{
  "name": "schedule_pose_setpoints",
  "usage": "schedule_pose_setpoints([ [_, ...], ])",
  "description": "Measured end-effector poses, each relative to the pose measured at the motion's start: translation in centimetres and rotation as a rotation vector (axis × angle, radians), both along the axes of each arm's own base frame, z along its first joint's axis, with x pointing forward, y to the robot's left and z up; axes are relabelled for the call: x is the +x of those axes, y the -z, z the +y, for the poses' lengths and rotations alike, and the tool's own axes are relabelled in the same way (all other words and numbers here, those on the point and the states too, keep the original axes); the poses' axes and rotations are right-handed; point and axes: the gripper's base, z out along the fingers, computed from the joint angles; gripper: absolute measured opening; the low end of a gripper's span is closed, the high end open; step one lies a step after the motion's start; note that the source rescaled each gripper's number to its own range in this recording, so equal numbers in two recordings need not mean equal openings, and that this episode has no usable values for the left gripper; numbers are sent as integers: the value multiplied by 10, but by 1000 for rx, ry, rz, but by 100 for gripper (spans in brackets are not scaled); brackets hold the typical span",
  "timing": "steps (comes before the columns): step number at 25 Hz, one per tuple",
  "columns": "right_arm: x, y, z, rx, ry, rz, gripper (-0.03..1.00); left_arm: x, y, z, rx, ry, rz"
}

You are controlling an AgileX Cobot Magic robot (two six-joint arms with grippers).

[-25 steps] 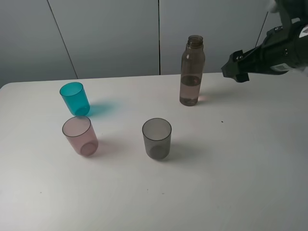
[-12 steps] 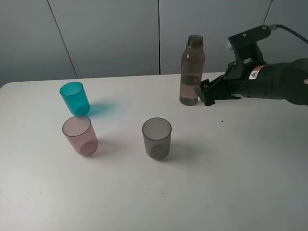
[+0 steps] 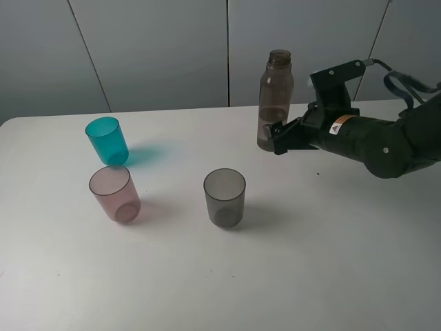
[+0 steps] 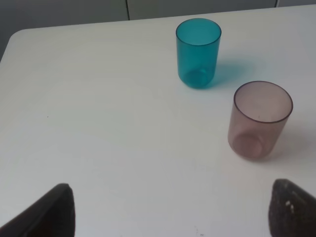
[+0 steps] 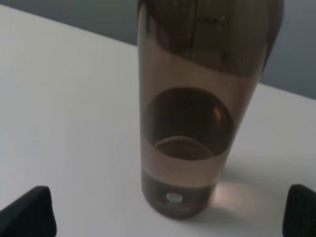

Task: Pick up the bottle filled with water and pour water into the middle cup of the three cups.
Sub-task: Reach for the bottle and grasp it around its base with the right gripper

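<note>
We see right claw [image 3: 281, 138] wide, ungripped bottle [image 3: 275, 100] upright just ahead of tips, upper middle of frame on worktop [image 3: 331, 248]. Left claw [image 4: 168, 212] wide too. Pink middle cup [image 3: 114, 194] mid-left.

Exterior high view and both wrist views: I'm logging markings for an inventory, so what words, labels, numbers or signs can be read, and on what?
No text can be read in any of the views.
The sticker on the right arm: a small orange and white label, too small to read.
The bottle: a pale dot at its base, blurred; no lettering.
The teal cup, pink cup and grey cup: no markings visible.
</note>
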Motion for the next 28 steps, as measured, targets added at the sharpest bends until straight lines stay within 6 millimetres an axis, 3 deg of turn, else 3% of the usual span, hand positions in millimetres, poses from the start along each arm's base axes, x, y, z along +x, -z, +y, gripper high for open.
schedule_pose_setpoints([
  [11, 19, 29, 9, 6, -1, 2, 100, 0, 0, 0, 0, 0, 0],
  [20, 44, 34, 20, 19, -9, -36, 100, 0, 0, 0, 0, 0, 0],
  [28, 54, 39, 22, 39, 25, -52, 100, 0, 0, 0, 0, 0, 0],
])
